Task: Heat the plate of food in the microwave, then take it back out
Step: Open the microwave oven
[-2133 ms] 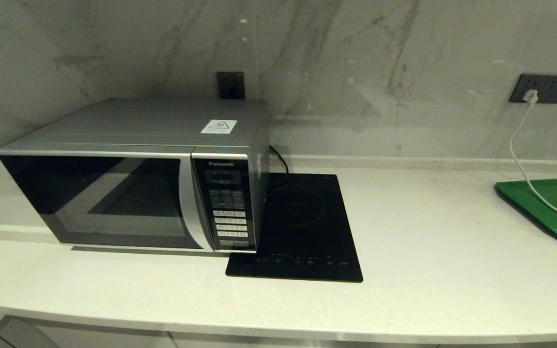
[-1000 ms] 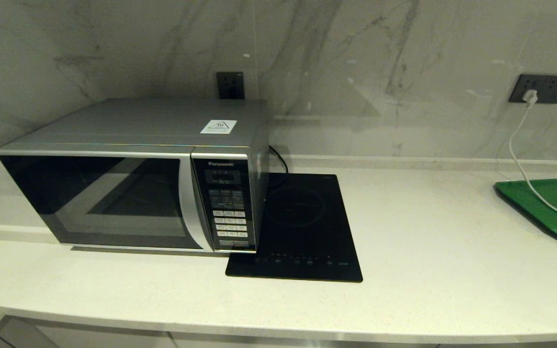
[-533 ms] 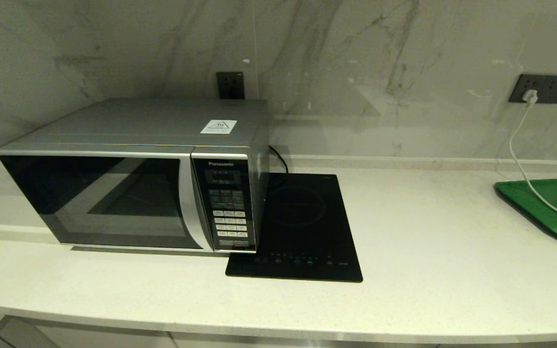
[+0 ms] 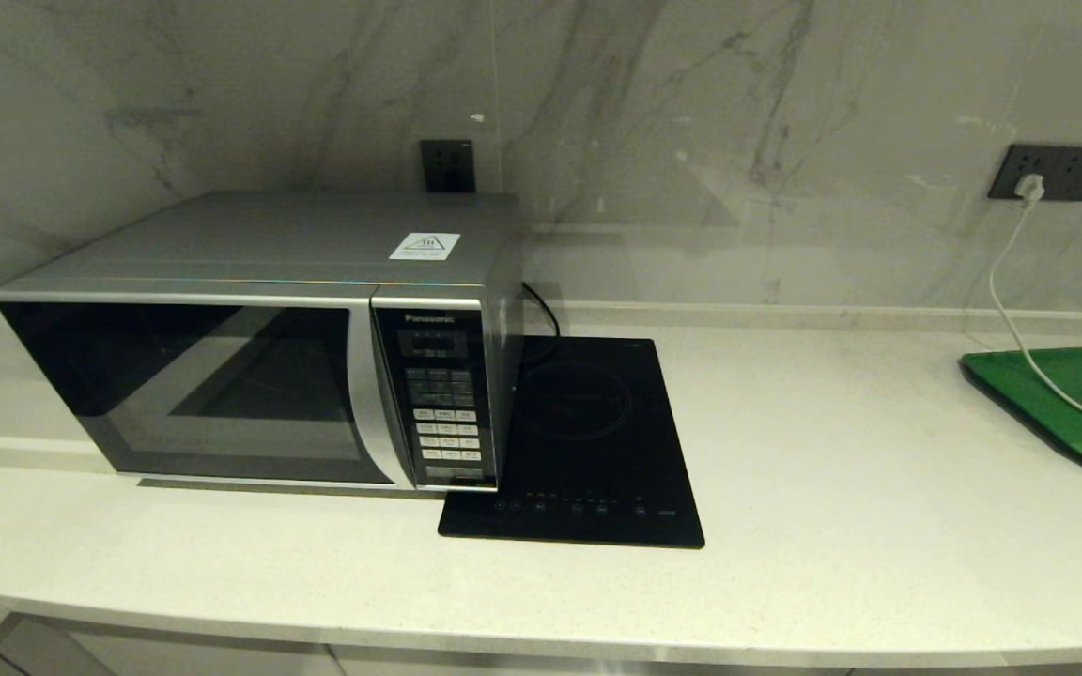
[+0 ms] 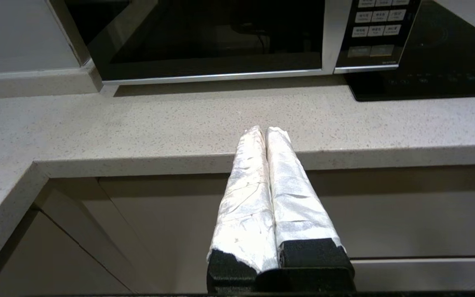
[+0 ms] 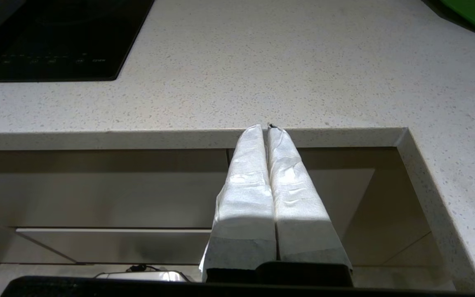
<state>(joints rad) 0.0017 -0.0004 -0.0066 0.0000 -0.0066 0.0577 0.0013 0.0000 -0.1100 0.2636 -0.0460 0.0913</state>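
The silver-grey Panasonic microwave [image 4: 250, 338] stands at the left of the counter with its dark glass door closed; its lower front also shows in the left wrist view [image 5: 204, 41]. The plate of food is out of view. My left gripper [image 5: 265, 131] hangs shut and empty at the counter's front edge, below the microwave door. My right gripper [image 6: 265, 128] is shut and empty too, at the front edge right of the hob. Neither arm shows in the head view.
A flat black induction hob [image 4: 588, 441] lies right beside the microwave. A green rectangular tray [image 4: 1076, 404] sits at the far right, with a white cable [image 4: 1011, 310] running onto it from a wall socket. Cabinet fronts lie below the counter edge.
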